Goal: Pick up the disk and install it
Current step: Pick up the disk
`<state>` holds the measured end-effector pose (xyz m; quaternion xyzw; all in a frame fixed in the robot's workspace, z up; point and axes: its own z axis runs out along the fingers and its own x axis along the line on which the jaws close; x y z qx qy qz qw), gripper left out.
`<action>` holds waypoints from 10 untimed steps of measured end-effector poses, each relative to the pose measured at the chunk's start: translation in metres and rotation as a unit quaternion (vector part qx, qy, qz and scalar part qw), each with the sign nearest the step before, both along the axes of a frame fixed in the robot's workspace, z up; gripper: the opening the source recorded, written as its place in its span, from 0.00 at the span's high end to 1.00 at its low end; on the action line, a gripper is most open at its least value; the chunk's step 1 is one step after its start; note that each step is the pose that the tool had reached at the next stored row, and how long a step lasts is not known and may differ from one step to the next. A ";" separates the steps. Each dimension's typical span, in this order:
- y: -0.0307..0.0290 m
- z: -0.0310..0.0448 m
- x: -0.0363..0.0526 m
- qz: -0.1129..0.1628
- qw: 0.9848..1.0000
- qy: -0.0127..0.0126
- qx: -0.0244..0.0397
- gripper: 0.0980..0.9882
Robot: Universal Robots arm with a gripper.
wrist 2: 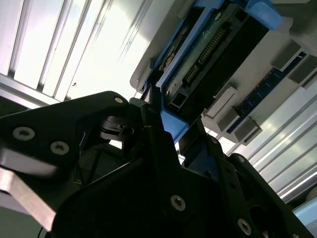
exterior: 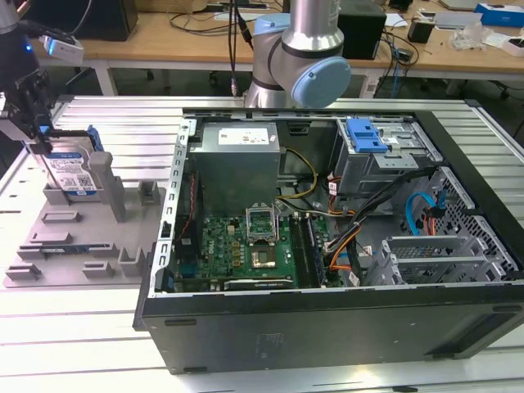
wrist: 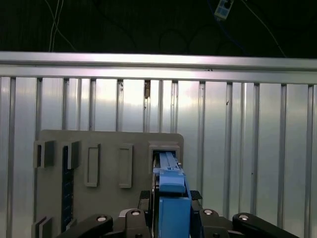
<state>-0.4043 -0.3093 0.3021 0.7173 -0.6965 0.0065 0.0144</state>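
Tool [wrist: 171, 196]: we judge it still open around the disk's blue top rail, closing on it from either side.
Disk [exterior: 72, 173]: stands on edge in the grey holder [exterior: 82, 237], rail upward for grasping.
Computer case [exterior: 327, 319]: open on the tabletop [exterior: 82, 336], well apart.

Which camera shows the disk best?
The exterior view: the disk stands upright in its grey holder, label facing the camera. The first wrist view shows its blue rail edge-on; the second wrist view, its connector side.
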 end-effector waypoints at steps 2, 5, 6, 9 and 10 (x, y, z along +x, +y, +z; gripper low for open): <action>0.0000 -0.0010 -0.0002 0.000 1.000 0.000 0.000 0.67; 0.0000 -0.0015 -0.0002 0.000 1.000 0.000 0.000 0.67; 0.0000 -0.0016 -0.0002 0.000 1.000 0.000 0.000 0.67; 0.0000 -0.0017 -0.0002 0.000 1.000 0.000 0.000 0.67; 0.0000 -0.0017 -0.0002 0.000 1.000 0.000 0.000 0.68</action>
